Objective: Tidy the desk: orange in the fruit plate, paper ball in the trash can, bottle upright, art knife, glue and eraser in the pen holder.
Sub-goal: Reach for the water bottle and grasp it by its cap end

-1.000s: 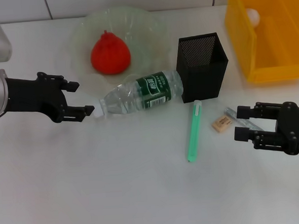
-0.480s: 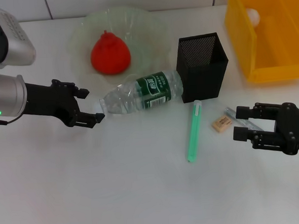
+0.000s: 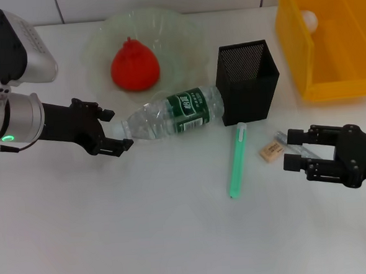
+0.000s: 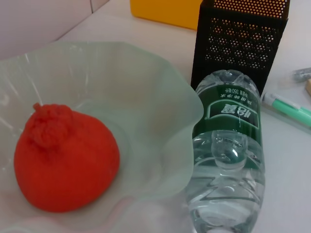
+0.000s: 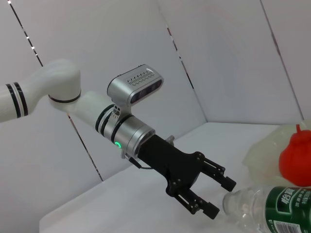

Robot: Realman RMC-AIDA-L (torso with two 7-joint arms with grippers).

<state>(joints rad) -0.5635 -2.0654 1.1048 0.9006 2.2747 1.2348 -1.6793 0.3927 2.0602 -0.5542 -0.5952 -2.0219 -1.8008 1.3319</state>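
The bottle (image 3: 169,115) is seen lying on its side on the worktop (image 3: 146,238), its base resting against the lower front of the pen holder (image 3: 248,80) and its neck end pointing away toward about eight o'clock in the head view. Its long axis runs from roughly two o'clock at the base to eight o'clock at the neck, and one flank lies just beside the rim of the fruit plate (image 3: 96,46), in which the orange (image 3: 134,64) already sits. The left gripper (image 3: 116,129) is found directly at the neck end, in line with that axis, with its fingers (image 3: 114,148) parted and set either side of the neck; no contact can be confirmed. The left arm is thus judged much the nearer one for standing the bottle up. The right gripper (image 3: 288,149) hangs well apart at about four o'clock from the bottle, fingers spread, next to the eraser (image 3: 271,151) and a green pen-like tool (image 3: 237,161).
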